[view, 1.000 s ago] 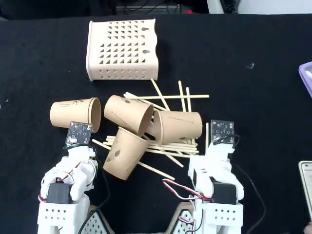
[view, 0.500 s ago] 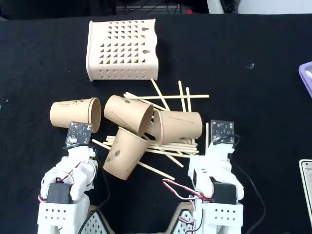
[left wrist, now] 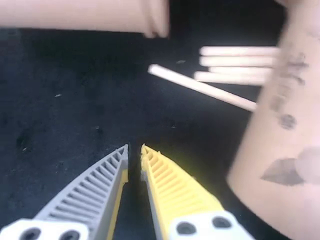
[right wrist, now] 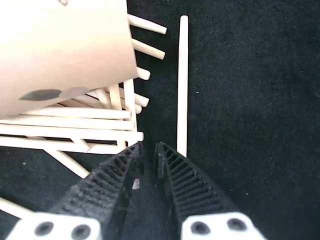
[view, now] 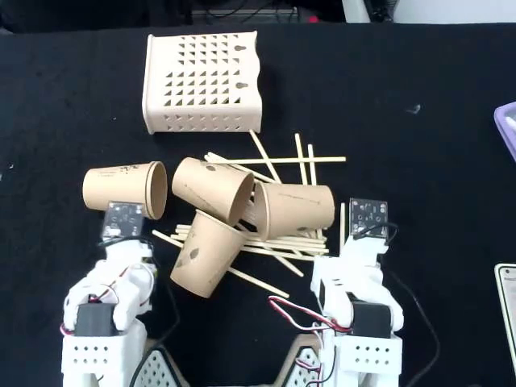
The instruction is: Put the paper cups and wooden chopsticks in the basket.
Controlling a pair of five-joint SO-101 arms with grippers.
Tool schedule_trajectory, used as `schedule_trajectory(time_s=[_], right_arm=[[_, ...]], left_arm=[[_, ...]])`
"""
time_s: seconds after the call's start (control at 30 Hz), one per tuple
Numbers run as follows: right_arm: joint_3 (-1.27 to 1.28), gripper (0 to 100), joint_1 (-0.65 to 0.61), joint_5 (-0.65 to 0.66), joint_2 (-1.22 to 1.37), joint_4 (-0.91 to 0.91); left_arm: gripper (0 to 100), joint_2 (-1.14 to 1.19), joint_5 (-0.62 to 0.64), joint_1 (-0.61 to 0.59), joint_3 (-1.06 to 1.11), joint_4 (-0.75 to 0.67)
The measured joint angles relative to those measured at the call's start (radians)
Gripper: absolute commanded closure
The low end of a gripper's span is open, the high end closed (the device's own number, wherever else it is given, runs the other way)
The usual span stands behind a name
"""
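Both tools sat over the counter (view: pixel 419 161), empty.
I saw left tool (left wrist: pixel 134 148) and right tool (right wrist: pixel 149 146) pressed together; paper cups (view: pixel 214 189) and chopsticks (view: pixel 282 242) lay outside the basket (view: pixel 203 82).

White left arm (view: pixel 113 282) and right arm (view: pixel 355 278), black motors (view: pixel 371 316), red cables (view: pixel 292 313); left end effector (left wrist: pixel 134 150) grey-and-yellow ribbed, right end effector (right wrist: pixel 149 146) black ribbed.

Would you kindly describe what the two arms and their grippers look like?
The left arm and right arm are white plastic with black motors, perforated bases and a black square board at the wrist. Red, white and black cables loop at their bases. The left gripper has one grey and one yellow ribbed finger; the right gripper has two black ribbed fingers.
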Motion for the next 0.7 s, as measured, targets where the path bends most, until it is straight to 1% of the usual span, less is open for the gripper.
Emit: schedule_trajectory(time_s=[0.13,0.2,0.3,0.37,0.5,0.57,0.63,0.7], right_arm=[[0.0,93.8,-0.025,0.0,0.0,-0.021],[0.0,93.8,-0.026,0.0,0.0,-0.054],[0.0,93.8,-0.028,0.0,0.0,-0.135],[-0.005,93.8,-0.023,0.0,0.0,-0.192],[-0.095,93.5,0.035,0.0,0.0,-0.253],[-0.16,90.0,0.075,0.011,0.0,-0.262],[-0.235,83.7,0.1,0.06,0.0,-0.264],[-0.311,77.9,0.112,0.103,0.0,-0.265]], left_arm=[[94,0.0,0.0,-0.126,-0.002,0.0],[94,0.0,-0.006,-0.192,-0.037,0.0],[94,-0.002,-0.006,-0.295,-0.155,0.0],[94,-0.003,-0.023,-0.334,-0.252,0.0],[94,-0.009,-0.124,-0.358,-0.41,0.0],[93,-0.011,-0.164,-0.361,-0.457,-0.003],[88,-0.011,-0.183,-0.362,-0.493,-0.037],[79,-0.011,-0.183,-0.365,-0.514,-0.084]])
